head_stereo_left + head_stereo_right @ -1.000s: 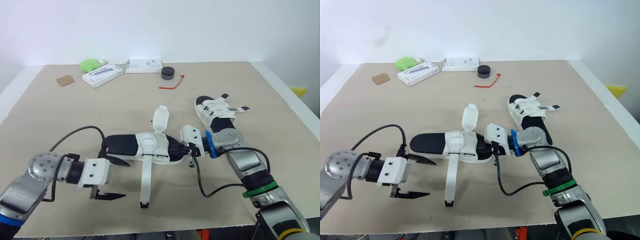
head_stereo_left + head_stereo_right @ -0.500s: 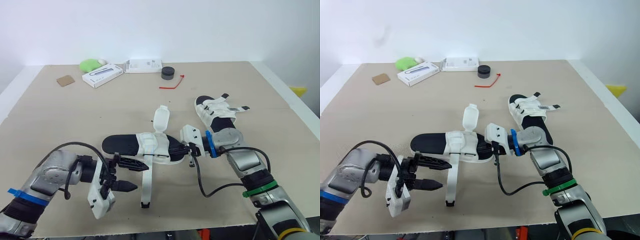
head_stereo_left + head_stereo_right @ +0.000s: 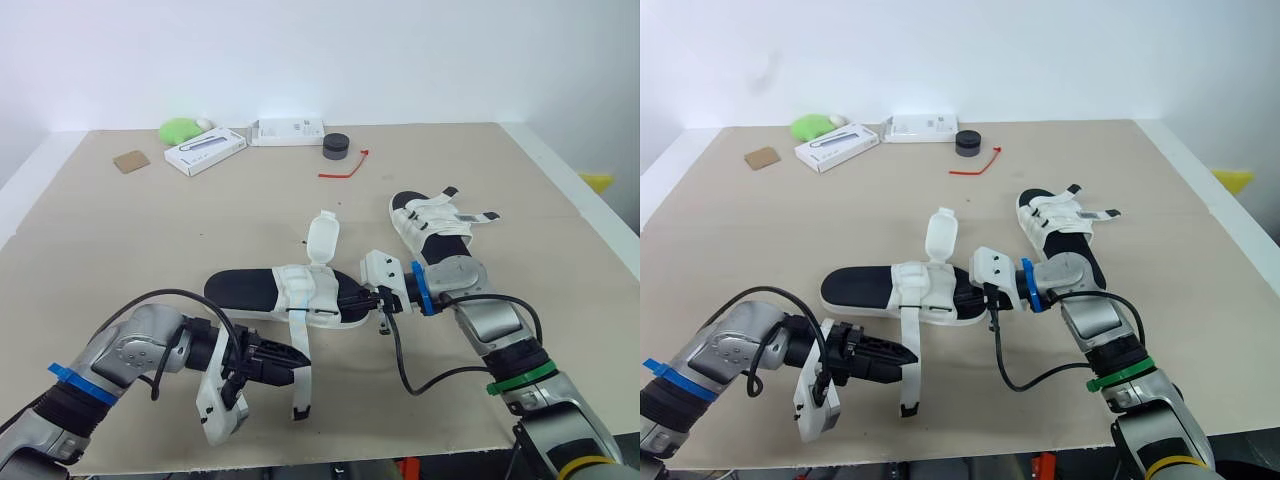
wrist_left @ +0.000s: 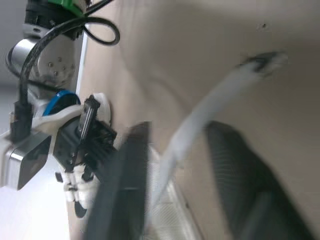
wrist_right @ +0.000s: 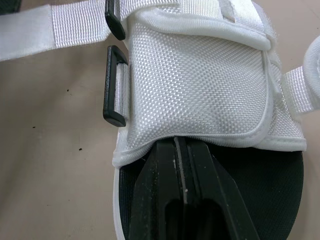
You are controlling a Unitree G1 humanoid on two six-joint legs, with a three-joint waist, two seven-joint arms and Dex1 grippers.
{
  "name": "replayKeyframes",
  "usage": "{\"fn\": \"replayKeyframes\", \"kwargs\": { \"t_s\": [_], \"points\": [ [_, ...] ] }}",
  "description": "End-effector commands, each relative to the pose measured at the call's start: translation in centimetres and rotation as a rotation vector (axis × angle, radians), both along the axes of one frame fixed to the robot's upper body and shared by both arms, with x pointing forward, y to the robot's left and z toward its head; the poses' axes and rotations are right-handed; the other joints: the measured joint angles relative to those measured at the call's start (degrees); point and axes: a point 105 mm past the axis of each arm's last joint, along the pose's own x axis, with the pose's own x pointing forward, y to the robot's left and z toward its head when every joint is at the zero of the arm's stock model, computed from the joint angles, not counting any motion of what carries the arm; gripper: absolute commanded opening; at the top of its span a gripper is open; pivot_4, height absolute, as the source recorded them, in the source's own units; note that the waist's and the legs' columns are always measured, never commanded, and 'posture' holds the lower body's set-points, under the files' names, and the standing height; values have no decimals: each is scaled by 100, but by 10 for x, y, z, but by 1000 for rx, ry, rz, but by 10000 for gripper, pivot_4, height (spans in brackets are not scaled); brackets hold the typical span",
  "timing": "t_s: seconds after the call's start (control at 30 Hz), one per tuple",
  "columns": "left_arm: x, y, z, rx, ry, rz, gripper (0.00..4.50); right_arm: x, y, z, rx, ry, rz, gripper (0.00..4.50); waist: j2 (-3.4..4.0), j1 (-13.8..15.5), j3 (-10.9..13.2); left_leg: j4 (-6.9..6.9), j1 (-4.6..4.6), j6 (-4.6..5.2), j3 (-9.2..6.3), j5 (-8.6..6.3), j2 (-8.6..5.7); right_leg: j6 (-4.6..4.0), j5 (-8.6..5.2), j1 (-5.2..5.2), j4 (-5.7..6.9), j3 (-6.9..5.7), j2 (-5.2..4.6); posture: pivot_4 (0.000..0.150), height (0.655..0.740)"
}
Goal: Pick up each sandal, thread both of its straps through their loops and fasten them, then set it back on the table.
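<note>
L gripper (image 3: 295, 363) lies low on the robot's side of the near sandal (image 3: 250, 290). Its fingers are a narrow gap apart w/ the sandal's long strap (image 3: 299, 392) running btwn them. L wrist view shows space either side of the strap, so it's straddled, not yet pinched. Makes sense: the strap trails off the sandal flat across the table (image 3: 120, 250), and a finger each side is the way to lift its free end.

R gripper (image 5: 181, 142) comes at the same sandal from its end toward the robot's right. Fingers are pressed together w/ nothing btwn them, tips tucked under the white upper and resting on the black footbed. Prob. an anchor, so the sandal doesn't slide or twist when the strap gets pulled.

Black loop (image 5: 114, 101) on the upper's edge, just beside the R fingertips, is empty; looks like a target for threading. At the loop past it the strap begins, threaded or not I can't tell. Short flap (image 3: 321, 240) stands up off the sandal's far side, unfastened.

Near sandal itself sits flat on the table, not picked up. Other sandal (image 3: 430, 225) lies apart from it, beyond the R arm; can't tell if its straps are done. White box (image 3: 205, 151) & black puck (image 3: 335, 146) are well beyond the near sandal, no part in this.

My read: early in the job, at the strap-grab step.
</note>
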Motion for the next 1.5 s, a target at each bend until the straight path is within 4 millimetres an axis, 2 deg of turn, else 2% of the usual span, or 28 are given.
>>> {"fn": "replayKeyframes", "kwargs": {
  "t_s": [0.03, 0.17, 0.33, 0.43, 0.57, 0.8, 1.1, 1.17, 1.27, 1.5],
  "points": [
    [0, 5, 1, -24, -1, 6, 184, -2, 1, 6, -2, -25, 17, 0, 0, 0, 0, 0, 0, 0, 1, 0, 0, 0, 0, 0, 0, 0, 0, 1500, 7400],
    [4, 8, 1, -58, 99, 74, 184, -1, 1, 7, -1, -24, 18, 0, 0, -1, 0, 0, 2, 0, 0, 0, 2, 0, 0, 0, 1, -1, 2, 1500, 7400],
    [12, 8, 18, -131, 299, 180, 184, -1, 1, 6, -3, -22, 20, 0, 0, -2, 0, 0, 1, 0, -1, 0, 2, 1, 0, -1, 1, -2, 1, 1500, 7400],
    [9, 1, 30, -159, 404, 188, 184, 0, 1, 5, -3, -22, 21, 0, 0, -3, 0, 0, 1, 0, -2, 0, 3, 3, -2, -1, 2, -3, 4, 1500, 7400],
    [1, -5, 36, -153, 470, 184, 184, -1, 2, 5, -4, -22, 21, 0, 0, -3, 0, 0, 1, 0, -2, 0, 2, 3, -3, -1, 1, -1, 11, 1500, 7400],
    [-11, -15, 45, -158, 487, 161, 184, -1, 0, 4, -9, -16, 19, 0, 0, -2, 0, 0, 1, 0, -3, 0, 1, 2, -3, 0, 2, -1, 14, 1500, 7400],
    [-23, -8, 46, -143, 459, 136, 184, -1, 1, 3, -11, -13, 21, 0, 0, -1, 0, 0, 2, 0, -2, 0, 1, 0, -4, 0, 1, 1, 14, 1500, 7400],
    [-20, -6, 49, -184, 473, 159, 184, -1, 1, 3, -11, -13, 23, 0, 0, 0, 0, 0, 1, 0, -3, 0, 1, 0, -4, 0, 1, 0, 13, 1500, 7400],
    [-4, -4, 58, -280, 533, 237, 184, -1, 1, 3, -11, -12, 24, 0, 0, 0, 0, 0, 1, 0, -3, 0, 1, 0, -4, 0, 1, 0, 13, 1500, 7400],
    [28, -4, 67, -419, 839, 395, 184, -1, 2, 4, -11, -14, 27, 0, 0, -5, 0, 1, 4, 1, -4, 0, 2, 2, -3, 1, 2, 0, 18, 1500, 7400]
  ]
}}
